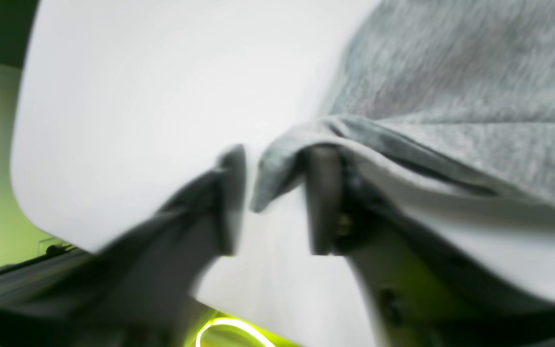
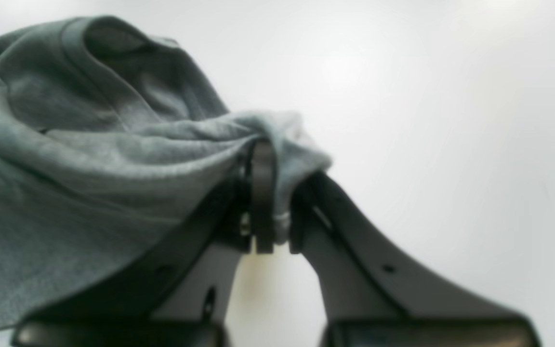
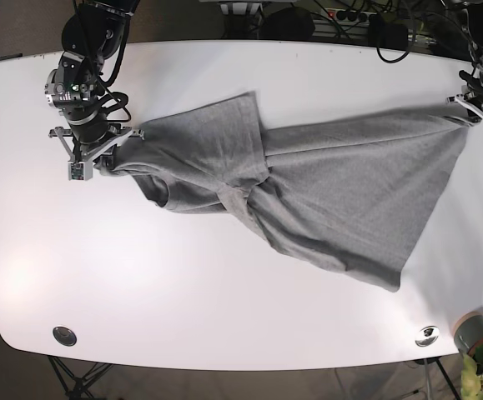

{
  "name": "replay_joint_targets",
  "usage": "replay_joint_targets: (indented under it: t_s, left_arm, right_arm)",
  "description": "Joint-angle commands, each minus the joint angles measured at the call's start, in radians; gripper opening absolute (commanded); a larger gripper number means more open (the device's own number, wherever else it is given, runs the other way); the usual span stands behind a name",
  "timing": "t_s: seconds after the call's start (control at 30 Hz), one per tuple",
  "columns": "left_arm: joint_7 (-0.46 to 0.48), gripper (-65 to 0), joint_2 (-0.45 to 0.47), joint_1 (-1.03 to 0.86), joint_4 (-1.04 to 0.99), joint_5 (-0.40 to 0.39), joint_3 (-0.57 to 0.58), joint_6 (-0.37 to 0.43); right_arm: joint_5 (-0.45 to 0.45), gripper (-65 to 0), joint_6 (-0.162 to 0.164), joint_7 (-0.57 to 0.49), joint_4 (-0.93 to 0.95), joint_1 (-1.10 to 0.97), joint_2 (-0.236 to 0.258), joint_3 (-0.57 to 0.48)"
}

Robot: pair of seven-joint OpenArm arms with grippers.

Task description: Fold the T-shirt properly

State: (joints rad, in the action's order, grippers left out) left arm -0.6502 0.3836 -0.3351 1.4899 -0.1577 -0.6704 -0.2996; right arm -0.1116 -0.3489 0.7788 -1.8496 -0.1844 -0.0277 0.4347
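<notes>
The heather-grey T-shirt [image 3: 333, 183] lies stretched across the white table [image 3: 224, 283], bunched and twisted near its middle. No lettering shows. My right gripper [image 2: 281, 207] is shut on a bunched edge of the T-shirt [image 2: 65, 168] at the left end in the base view [image 3: 112, 154]. My left gripper [image 1: 277, 202] is at the shirt's far right corner in the base view [image 3: 473, 107]. Its jaws stand apart. A corner of the T-shirt [image 1: 451, 96] drapes over one finger [image 1: 323, 197] and hangs into the gap. The left wrist view is blurred.
Two silver discs [image 3: 64, 335] [image 3: 427, 335] sit near the table's front edge. A small pot [image 3: 475, 333] stands off the front right corner. Cables run along the back edge. The table's rounded edge [image 1: 17, 144] is close beside my left gripper.
</notes>
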Motion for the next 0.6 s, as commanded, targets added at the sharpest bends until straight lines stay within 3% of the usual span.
replay_joint_targets:
  t_s: [0.0, 0.1, 0.23, 0.3, 0.57]
  left_arm:
    - [-0.023, -27.4, 0.022, 0.006, 0.019, -0.012, -0.005, -0.008]
    - [-0.033, -19.0, 0.022, 0.034, 0.019, -0.055, -0.012, -0.14]
    - [-0.079, -23.6, 0.022, 0.067, 0.031, -0.099, -0.012, -0.304]
    - [-0.09, -25.0, 0.022, 0.093, 0.067, -0.104, -0.013, -0.335]
    - [-0.089, -24.9, 0.022, 0.275, 0.085, -0.092, 0.059, -0.321]
  right_arm:
    - [-0.01, -62.9, -0.014, -0.028, -0.025, 0.009, 0.005, 0.0]
    - [-0.01, -62.9, -0.042, -0.028, -0.025, 0.012, 0.005, 0.0]
    - [-0.01, -62.9, -0.045, -0.028, -0.025, 0.021, 0.005, 0.0]
    - [-0.01, -62.9, -0.045, -0.028, -0.025, 0.029, 0.005, 0.0]
    - [-0.01, -62.9, -0.045, -0.029, -0.025, 0.044, 0.005, 0.0]
